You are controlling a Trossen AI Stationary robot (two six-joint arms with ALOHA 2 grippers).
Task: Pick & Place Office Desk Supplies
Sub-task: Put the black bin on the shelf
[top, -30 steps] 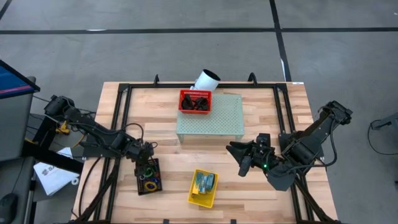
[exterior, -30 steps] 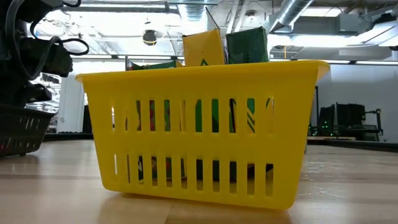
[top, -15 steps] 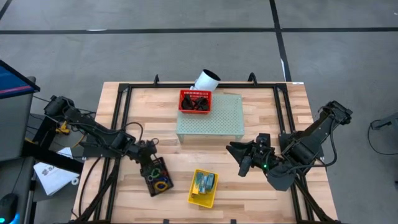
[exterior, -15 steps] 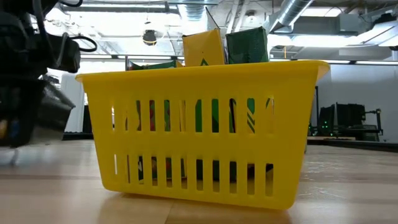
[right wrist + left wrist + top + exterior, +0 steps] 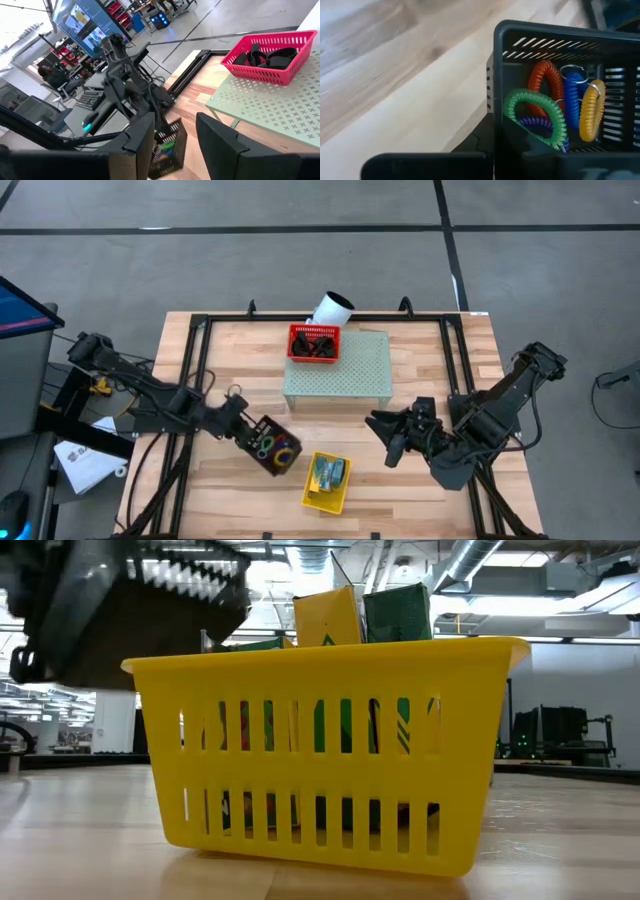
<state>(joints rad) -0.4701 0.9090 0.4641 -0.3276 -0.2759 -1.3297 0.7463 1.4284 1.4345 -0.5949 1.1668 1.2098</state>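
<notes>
Black basket (image 5: 270, 446) hangs clamped in left gripper (image 5: 238, 427), near yellow basket (image 5: 327, 483); right gripper (image 5: 392, 437) apart.

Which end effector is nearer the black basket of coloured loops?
Left. The left end effector is shut on the black basket, carrying it. The right end effector hangs apart, across the yellow basket from it.

A black slotted basket (image 5: 270, 446) holds coiled loops (image 5: 555, 112) in green, red-orange, blue, yellow and purple. The yellow slatted basket (image 5: 320, 755) carries yellow and dark green printed boxes (image 5: 360, 612). A red mesh basket (image 5: 314, 343) contains black curled straps and sits on a pale green stand on legs, patterned with small perforations. Behind it lies a white tube (image 5: 331, 308). The table (image 5: 470, 360) is pale striped wood.
</notes>
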